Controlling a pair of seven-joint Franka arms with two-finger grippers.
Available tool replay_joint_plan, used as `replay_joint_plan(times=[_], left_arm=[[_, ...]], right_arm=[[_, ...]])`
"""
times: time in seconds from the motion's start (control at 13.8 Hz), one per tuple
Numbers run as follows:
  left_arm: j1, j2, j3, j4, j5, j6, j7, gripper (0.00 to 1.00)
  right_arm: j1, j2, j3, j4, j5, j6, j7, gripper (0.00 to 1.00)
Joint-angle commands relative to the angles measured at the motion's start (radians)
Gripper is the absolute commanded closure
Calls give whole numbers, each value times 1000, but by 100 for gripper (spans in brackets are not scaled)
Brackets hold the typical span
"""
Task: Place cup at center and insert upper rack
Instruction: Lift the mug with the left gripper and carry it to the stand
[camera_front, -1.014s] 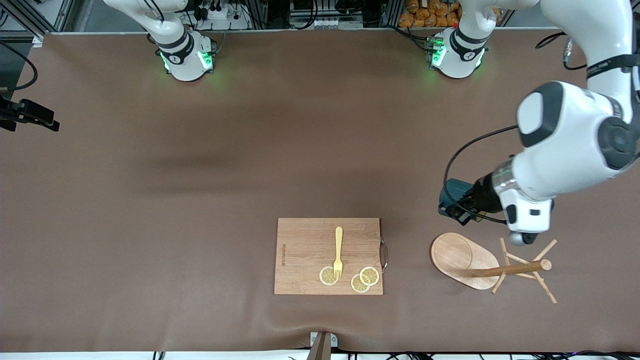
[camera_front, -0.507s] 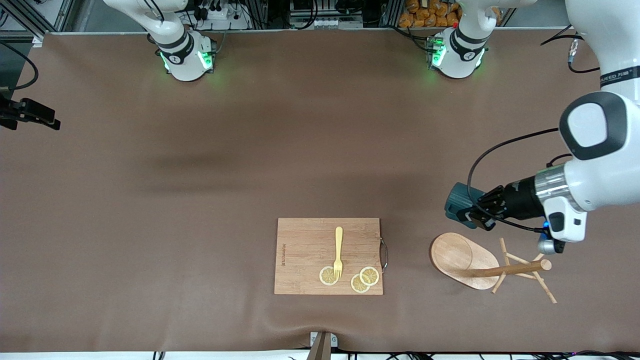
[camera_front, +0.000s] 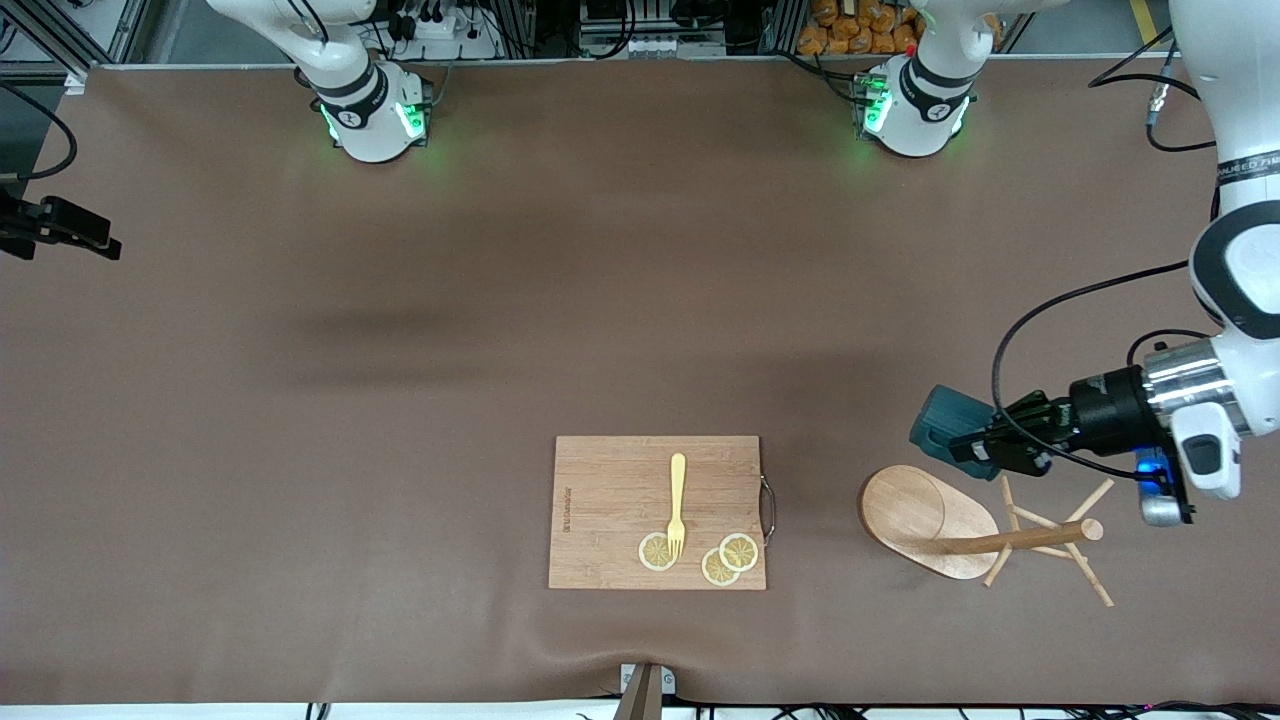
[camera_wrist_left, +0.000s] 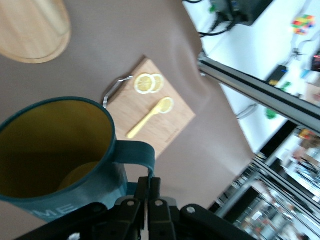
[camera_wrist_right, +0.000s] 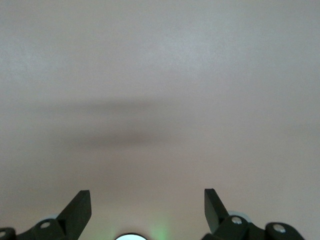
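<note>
The dark teal cup (camera_front: 943, 420) hangs in the air, tilted on its side, over the table beside the upper rack. My left gripper (camera_front: 985, 446) is shut on its handle (camera_wrist_left: 135, 152). In the left wrist view the cup (camera_wrist_left: 55, 150) shows its yellowish interior, and my left gripper (camera_wrist_left: 149, 183) pinches the thin handle. The upper rack (camera_front: 925, 515), a light wooden mug tree, stands upright on its base with its pegged post (camera_front: 1010, 543) pointing up; its oval base (camera_wrist_left: 30, 30) shows in the left wrist view. My right gripper (camera_wrist_right: 147, 205) is open and empty above bare table; it shows at the left edge of the front view.
A rectangular wooden cutting board (camera_front: 620, 500) lies near the table's front edge with a yellow fork (camera_front: 677, 505) and lemon slices (camera_front: 725, 560) on it; it also shows in the left wrist view (camera_wrist_left: 165, 120). A metal handle (camera_front: 768, 508) is on its side.
My left gripper has carried the cup toward the left arm's end of the table, and the wrist has swung round. The rack and board have not moved.
</note>
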Motion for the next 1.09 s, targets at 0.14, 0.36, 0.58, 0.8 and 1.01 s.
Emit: replay_joint_plan(times=[0.14, 0.36, 0.58, 0.8, 1.01], left_arm=[[77, 26, -9, 9, -179, -17, 96, 100], [94, 52, -9, 9, -265, -35, 145, 100], [79, 87, -10, 12, -322, -35, 173, 100], [88, 114, -10, 15, -356, -35, 219, 100], [100, 131, -10, 18, -358, -35, 250, 100]], right_arm=[[-3, -3, 7, 2, -3, -6, 12, 0], [-6, -3, 7, 0, -3, -11, 12, 0], [-2, -3, 7, 2, -3, -11, 14, 0], [0, -3, 7, 2, -3, -11, 12, 0], [-2, -3, 7, 2, -3, -14, 12, 0]])
